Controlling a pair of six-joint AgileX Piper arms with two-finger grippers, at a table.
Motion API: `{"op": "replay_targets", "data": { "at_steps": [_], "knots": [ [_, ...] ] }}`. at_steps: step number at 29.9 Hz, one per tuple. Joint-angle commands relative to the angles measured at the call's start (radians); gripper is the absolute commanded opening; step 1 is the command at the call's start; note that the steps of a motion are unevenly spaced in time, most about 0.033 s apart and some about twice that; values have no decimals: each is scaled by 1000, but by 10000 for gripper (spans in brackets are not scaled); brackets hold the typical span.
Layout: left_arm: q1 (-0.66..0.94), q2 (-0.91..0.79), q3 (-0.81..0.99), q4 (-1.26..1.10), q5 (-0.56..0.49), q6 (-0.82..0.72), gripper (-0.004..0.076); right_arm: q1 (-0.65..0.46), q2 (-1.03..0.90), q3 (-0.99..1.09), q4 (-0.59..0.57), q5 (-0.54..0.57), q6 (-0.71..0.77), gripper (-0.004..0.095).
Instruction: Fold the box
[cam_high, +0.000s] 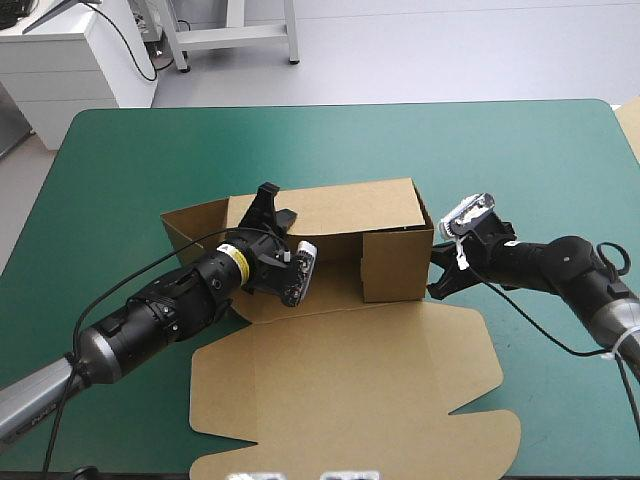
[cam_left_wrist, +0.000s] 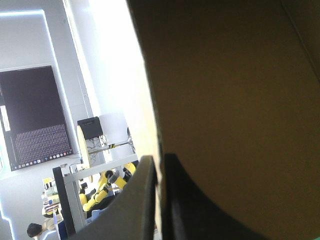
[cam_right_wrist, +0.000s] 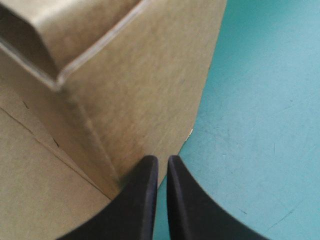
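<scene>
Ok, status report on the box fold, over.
Left gripper shut on a raised wall of the box. Right gripper slightly open, tips at its near right corner. Walls up, lid flat. Nothing seen in the way.

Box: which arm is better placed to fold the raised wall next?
Left. The left hand pinches a raised wall of the box; the right hand is slightly open, beside its outer corner.

Black left arm (cam_high: 160, 315) carries a yellow band (cam_high: 240, 263) behind the left hand (cam_high: 276, 206).
</scene>
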Motion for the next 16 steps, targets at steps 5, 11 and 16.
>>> {"op": "replay_targets", "data": {
  "at_steps": [5, 11, 16],
  "knots": [
    [-7, -10, -16, 0, 7, 11, -8, -4, -34, -23, 43, 21, -45, 265],
    [-7, -10, -16, 0, 7, 11, -8, -4, -34, -23, 44, 58, -95, 312],
    [-7, -10, -16, 0, 7, 11, -8, -4, -34, -23, 81, 90, -149, 377]
  ]
}}
